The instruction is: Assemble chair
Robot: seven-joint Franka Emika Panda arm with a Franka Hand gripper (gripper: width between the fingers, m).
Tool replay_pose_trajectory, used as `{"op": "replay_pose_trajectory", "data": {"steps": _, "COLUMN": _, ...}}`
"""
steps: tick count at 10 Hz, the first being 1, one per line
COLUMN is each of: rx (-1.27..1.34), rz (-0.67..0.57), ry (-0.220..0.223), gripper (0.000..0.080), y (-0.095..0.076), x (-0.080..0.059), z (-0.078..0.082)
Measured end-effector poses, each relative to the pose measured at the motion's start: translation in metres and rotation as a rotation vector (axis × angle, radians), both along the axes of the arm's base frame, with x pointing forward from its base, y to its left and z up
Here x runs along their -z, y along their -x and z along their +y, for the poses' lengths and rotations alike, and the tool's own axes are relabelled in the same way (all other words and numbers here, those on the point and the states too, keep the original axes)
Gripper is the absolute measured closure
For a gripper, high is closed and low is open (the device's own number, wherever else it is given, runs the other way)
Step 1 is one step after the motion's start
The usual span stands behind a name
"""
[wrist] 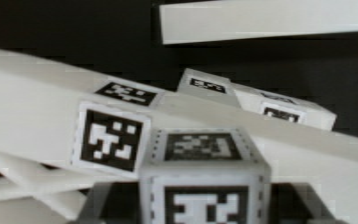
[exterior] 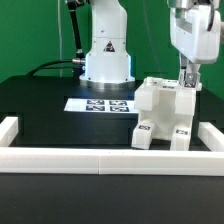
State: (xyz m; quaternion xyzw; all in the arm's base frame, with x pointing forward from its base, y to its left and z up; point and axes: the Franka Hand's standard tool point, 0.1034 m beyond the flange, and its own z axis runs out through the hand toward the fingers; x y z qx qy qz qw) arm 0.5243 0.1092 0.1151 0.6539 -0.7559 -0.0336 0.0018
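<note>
Nearest the camera, a low white border rail (exterior: 100, 158) crosses the bottom of the exterior view. Two more runs of it go back along the left and right edges, three runs in all, fencing a black table (exterior: 40, 115).

Just behind the front run, in the lower right of the frame, stands the one chair (exterior: 155, 112). It is a blocky white assembly and looks largely put together. No separate loose part shows on the table.

One gripper (exterior: 187, 82) comes straight down from the upper right of the frame onto the chair's top right corner. Its fingers are clenched narrowly on the upright piece there and appear to be grasping it. The contact is too small in the picture to be sure.

The wrist view shows white blocks of the chair filling the frame at close range. Seven marker tags can be made out on them, some blurred.

Farther back, near the middle of the exterior view, lies one marker board (exterior: 97, 103). Behind it is the one arm's white base (exterior: 105, 60).

The step in hand is probably seating or tightening that corner piece late in the build. The next move calls for keeping the piece square, then letting go without nudging the chair toward the nearby right-hand rail.
</note>
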Motion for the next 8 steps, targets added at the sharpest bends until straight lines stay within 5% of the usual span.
{"op": "replay_pose_trajectory", "data": {"steps": 4, "rx": 0.115, "rz": 0.006, "ry": 0.0, "gripper": 0.049, "y": 0.0006, "x": 0.0009, "z": 0.0033}}
{"op": "replay_pose_trajectory", "data": {"steps": 5, "rx": 0.074, "rz": 0.006, "ry": -0.002, "gripper": 0.0287, "y": 0.0011, "x": 0.0012, "z": 0.0033}}
{"op": "replay_pose_trajectory", "data": {"steps": 6, "rx": -0.002, "rz": 0.046, "ry": 0.008, "gripper": 0.0193, "y": 0.0054, "x": 0.0004, "z": 0.0046}}
{"op": "replay_pose_trajectory", "data": {"steps": 8, "rx": -0.166, "rz": 0.029, "ry": 0.001, "gripper": 0.0163, "y": 0.0007, "x": -0.0022, "z": 0.0063}}
